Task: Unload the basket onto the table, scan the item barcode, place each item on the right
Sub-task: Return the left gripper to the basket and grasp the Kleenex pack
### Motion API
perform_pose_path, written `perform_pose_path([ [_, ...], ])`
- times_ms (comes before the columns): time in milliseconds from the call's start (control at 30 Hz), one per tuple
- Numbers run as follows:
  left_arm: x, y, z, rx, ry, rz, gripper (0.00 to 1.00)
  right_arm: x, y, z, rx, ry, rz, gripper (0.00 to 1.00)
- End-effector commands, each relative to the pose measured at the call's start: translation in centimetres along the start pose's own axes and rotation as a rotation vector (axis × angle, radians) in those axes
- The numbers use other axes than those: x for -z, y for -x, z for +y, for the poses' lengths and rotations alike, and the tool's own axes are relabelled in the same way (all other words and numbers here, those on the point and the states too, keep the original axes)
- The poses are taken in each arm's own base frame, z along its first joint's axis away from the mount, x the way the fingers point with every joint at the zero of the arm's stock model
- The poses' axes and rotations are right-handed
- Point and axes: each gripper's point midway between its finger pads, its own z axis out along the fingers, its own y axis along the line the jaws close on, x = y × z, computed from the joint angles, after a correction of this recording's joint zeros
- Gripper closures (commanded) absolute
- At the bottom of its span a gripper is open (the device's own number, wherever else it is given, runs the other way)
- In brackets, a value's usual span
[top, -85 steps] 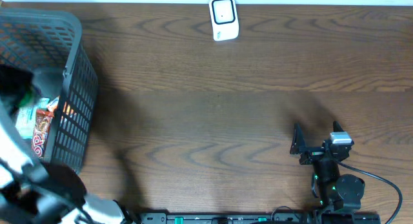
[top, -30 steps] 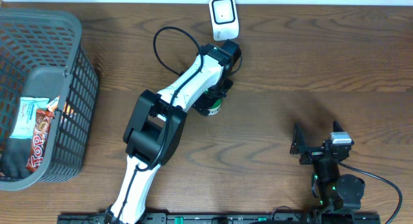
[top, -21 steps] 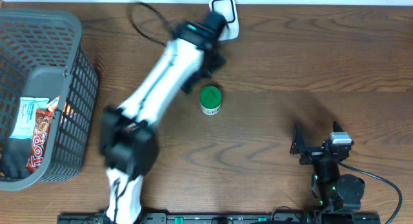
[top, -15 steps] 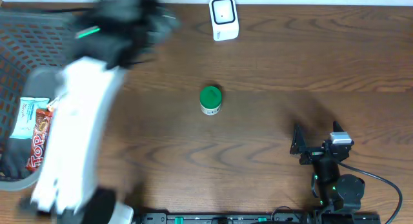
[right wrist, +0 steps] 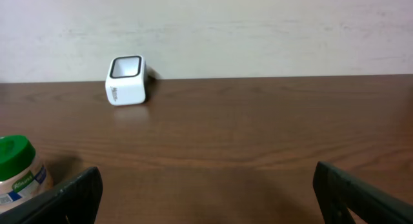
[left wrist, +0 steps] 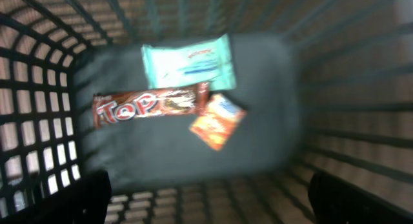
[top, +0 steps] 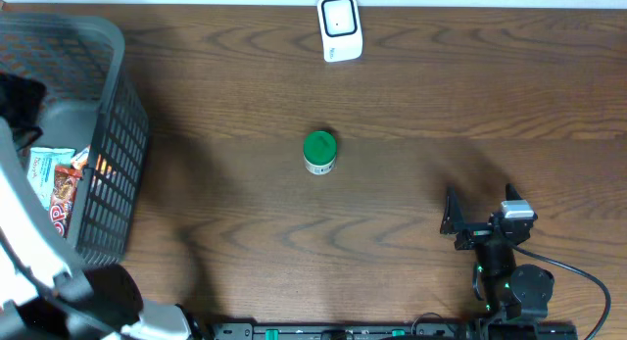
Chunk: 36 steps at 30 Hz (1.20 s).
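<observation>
overhead: dark wood-grain table [top: 411, 105]; grey plastic lattice basket [top: 116, 154] at its left edge.
jar [top: 319, 151]: small cylinder with round green lid and pale label; stands upright mid-table, long axis vertical, lid up, apart from both grippers.
scanner [top: 340, 28]: white rounded box with dark window, at far edge beyond jar.
basket contents: glossy brown bar [left wrist: 148, 106] lies flat, long axis across left wrist view; pale green packet [left wrist: 187, 66] and orange sachet [left wrist: 217, 121] just beside it.
left gripper [left wrist: 206, 201]: jaws spread wide, empty, above basket.
right gripper [right wrist: 206, 195]: jaws spread wide, empty, facing scanner.
</observation>
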Motion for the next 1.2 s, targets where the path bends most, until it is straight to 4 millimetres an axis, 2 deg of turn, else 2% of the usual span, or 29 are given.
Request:
perform_pose_path([
  [0, -4.5, -1.7, 0.0, -0.139, 0.060, 0.068, 0.02, 0.0, -0.1, 0.2, -0.010, 0.006, 0.001, 0.01],
  [167, -10.0, -4.3, -1.2, -0.307, 0.066, 0.138, 0.02, 0.0, -0.1, 0.2, -0.010, 0.006, 0.001, 0.01],
  [267, -12.3, -5.3, -1.3, -0.359, 0.080, 0.173, 0.02, 0.0, -0.1, 0.2, -0.010, 0.006, 0.001, 0.01],
  [433, -15.1, -6.4, -1.2, -0.370, 0.116, 0.225, 0.02, 0.0, -0.1, 0.2, -0.010, 0.006, 0.001, 0.01],
  [633, -18.0, -9.5, -2.0, -0.353, 0.080, 0.368, 0.02, 0.0, -0.1, 0.2, -0.010, 0.006, 0.001, 0.01],
  [733, -19.1, -10.5, -1.8, -0.305, 0.105, 0.407, 0.02, 0.0, -0.1, 0.2, -0.010, 0.006, 0.001, 0.01],
  [1133, -22.8, -11.4, -0.4, -0.313, 0.203, 0.420, 0.01, 0.0, -0.1, 0.2, -0.010, 0.006, 0.001, 0.01],
  [1167, -22.9, -11.0, -0.1, -0.320, 0.227, 0.398, 0.12, 0.0, -0.1, 0.2, -0.010, 0.006, 0.001, 0.01],
])
